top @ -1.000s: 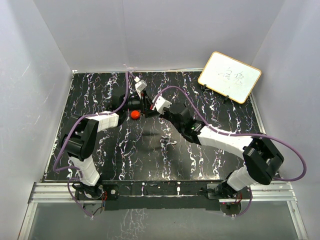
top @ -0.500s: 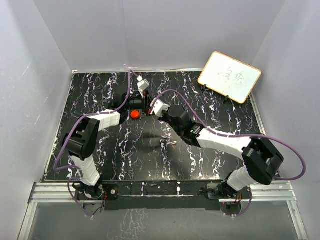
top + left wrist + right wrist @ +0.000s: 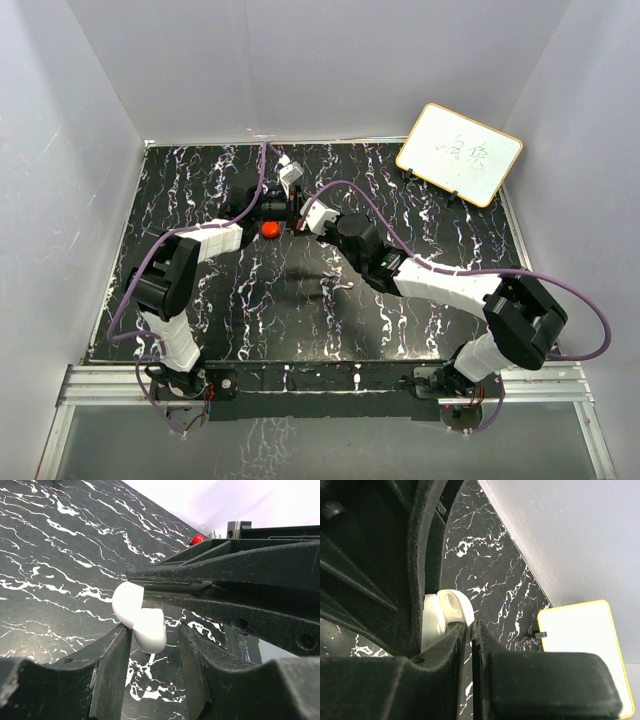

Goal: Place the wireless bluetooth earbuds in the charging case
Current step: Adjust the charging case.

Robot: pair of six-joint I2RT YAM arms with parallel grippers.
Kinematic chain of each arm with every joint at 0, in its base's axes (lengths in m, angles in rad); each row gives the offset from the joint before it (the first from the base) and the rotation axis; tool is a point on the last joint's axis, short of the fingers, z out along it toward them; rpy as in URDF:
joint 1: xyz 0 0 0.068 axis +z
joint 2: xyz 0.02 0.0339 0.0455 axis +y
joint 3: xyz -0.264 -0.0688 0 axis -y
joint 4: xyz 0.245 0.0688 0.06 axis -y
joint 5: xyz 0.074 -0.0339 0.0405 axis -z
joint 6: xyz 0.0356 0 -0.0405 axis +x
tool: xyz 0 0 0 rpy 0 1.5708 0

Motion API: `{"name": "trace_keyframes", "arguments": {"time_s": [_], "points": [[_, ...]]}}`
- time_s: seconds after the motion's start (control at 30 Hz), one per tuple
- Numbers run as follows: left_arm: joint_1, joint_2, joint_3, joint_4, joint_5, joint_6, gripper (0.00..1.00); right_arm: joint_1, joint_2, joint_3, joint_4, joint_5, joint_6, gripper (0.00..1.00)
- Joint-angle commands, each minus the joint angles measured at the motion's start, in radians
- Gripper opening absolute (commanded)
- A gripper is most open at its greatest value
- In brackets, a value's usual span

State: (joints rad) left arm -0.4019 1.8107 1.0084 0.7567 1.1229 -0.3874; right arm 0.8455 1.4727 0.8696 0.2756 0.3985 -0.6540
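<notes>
One red round object (image 3: pixel 269 230), one white rounded piece (image 3: pixel 139 615), one whiteboard (image 3: pixel 459 153) at the tabletop's (image 3: pixel 190 180) far right corner; two arms: left arm (image 3: pixel 205 243), right arm (image 3: pixel 445 280).

The surface (image 3: pixel 200 190) was black with white marbled veining. Plain white walls (image 3: pixel 330 60) enclosed it on the left, far and right sides. A whiteboard (image 3: pixel 460 153) with a yellow frame stood tilted at the far right corner; its faint handwriting was not legible. A metal rail (image 3: pixel 330 383) ran along the near edge. A white rounded plastic piece (image 3: pixel 140 615) appeared above the surface; contact between them could not be determined.
</notes>
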Motion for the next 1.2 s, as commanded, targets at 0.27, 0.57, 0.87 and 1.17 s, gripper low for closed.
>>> {"name": "trace_keyframes", "arguments": {"time_s": [0.27,0.57,0.87,1.17], "points": [[-0.009,-0.008,0.050,0.007,0.042,0.007,0.31,0.014,-0.019,0.002,0.091,0.024,-0.017,0.00],[-0.012,0.008,0.063,0.016,0.050,-0.002,0.14,0.020,-0.025,-0.001,0.091,0.021,-0.019,0.00],[-0.012,-0.002,0.003,0.044,0.053,0.100,0.00,0.018,-0.045,0.094,-0.091,-0.081,0.051,0.00],[-0.012,-0.011,-0.095,0.205,0.063,0.174,0.00,0.012,-0.019,0.193,-0.235,-0.129,0.094,0.00]]}}
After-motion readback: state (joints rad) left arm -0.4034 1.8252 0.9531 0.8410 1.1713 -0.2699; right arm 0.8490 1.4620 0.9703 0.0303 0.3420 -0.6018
